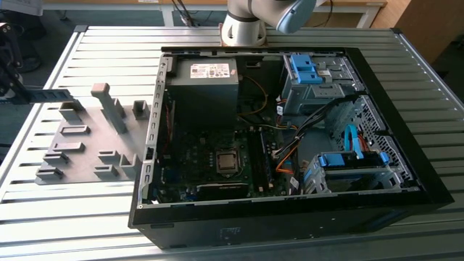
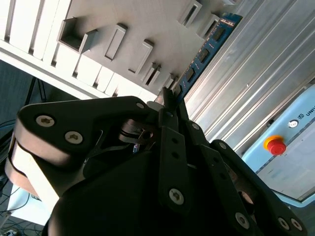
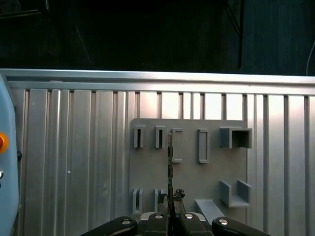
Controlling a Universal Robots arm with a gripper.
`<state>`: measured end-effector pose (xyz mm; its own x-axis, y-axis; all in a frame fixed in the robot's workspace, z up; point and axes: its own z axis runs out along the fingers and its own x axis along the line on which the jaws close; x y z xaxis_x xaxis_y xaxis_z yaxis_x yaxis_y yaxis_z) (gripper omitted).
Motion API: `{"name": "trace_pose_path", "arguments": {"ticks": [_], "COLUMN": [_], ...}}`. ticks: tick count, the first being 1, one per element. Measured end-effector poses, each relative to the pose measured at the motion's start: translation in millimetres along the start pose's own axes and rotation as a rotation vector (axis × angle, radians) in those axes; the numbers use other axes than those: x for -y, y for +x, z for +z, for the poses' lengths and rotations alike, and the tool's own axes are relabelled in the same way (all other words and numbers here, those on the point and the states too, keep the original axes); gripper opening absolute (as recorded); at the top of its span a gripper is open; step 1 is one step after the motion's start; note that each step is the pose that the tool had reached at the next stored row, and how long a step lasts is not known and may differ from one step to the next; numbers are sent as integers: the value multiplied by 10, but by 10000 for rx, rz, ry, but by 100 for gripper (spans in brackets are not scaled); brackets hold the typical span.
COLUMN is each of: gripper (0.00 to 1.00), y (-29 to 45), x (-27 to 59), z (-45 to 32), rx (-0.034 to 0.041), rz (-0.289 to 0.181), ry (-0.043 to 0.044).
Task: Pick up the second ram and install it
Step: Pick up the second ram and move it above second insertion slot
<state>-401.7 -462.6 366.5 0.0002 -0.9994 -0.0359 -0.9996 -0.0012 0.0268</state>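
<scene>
Aluminium table (image 1: pixel 108 49): slatted top carrying everything.
Computer case (image 1: pixel 254 217): lies open at the exterior view's right, motherboard (image 1: pixel 217 157) facing up, likely for reach from above.
Fixture plate (image 1: pixel 87 147): grey, at the exterior view's left; its blocks (image 1: pixel 108 103) look made to stand parts upright.
Gripper (image 2: pixel 170 98): fingers pinched narrow on one end of the stick.
Second ram (image 2: pixel 204 51): blue-green, held on edge above the plate, well apart from the case; long edges free, probably for seating.

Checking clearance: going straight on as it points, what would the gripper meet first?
Probably the grey plate: the ram stick that the gripper holds leads and would touch first, though depth is unclear.
</scene>
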Motion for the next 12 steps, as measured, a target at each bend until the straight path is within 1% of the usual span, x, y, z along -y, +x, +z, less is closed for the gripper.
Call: {"name": "trace_pose_path", "arguments": {"ticks": [12], "gripper": [14], "y": [-2], "x": [-1], "z": [-42], "rx": [0], "rz": [0], "ry": [-1]}}
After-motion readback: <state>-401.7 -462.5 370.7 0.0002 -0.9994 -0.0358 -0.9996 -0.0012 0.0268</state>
